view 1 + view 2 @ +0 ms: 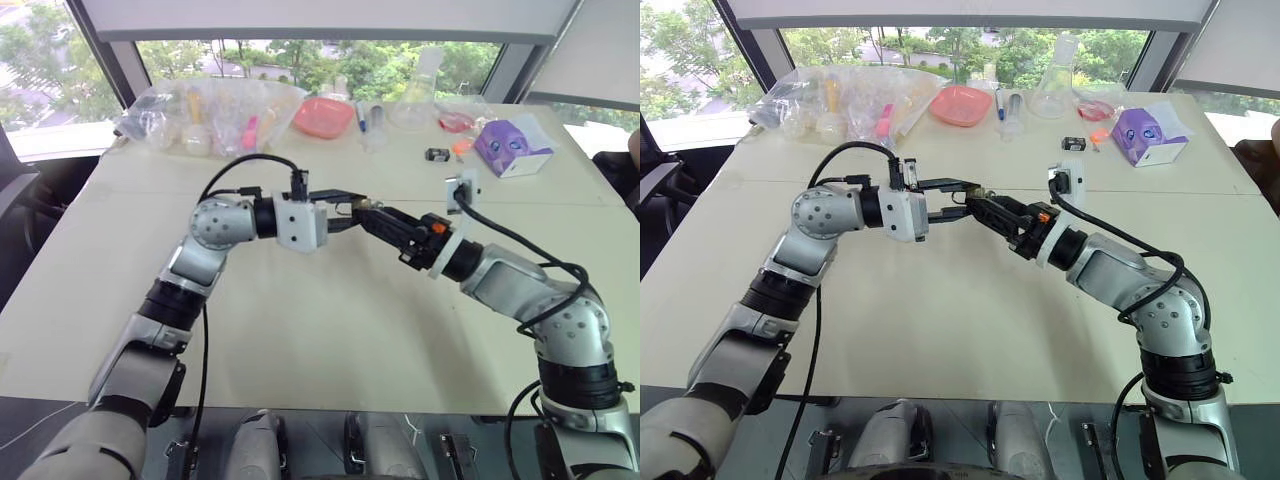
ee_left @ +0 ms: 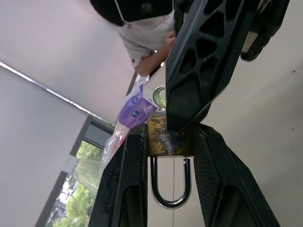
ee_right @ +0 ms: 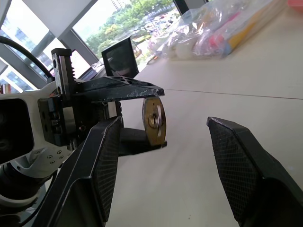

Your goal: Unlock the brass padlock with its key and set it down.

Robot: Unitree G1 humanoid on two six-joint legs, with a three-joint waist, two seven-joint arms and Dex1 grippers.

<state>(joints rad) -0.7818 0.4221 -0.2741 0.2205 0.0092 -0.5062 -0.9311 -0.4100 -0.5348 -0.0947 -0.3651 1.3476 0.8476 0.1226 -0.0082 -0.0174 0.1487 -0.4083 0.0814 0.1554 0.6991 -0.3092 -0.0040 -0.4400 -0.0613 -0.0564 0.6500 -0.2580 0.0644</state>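
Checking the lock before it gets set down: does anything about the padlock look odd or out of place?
Yes. The brass padlock, clamped in the left gripper, has its shackle sprung: one leg hangs free of the body. The key sits in it. The right gripper is open beside it.

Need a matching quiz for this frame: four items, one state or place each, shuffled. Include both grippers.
Items:
1 left gripper
2 right gripper
3 brass padlock
4 pink dish

States or places:
A jaws apart
B far edge of the table
C one leg of its shackle free of the body
D jaws shut on the brass padlock

Pairs: 1-D, 2-A, 3-C, 4-B
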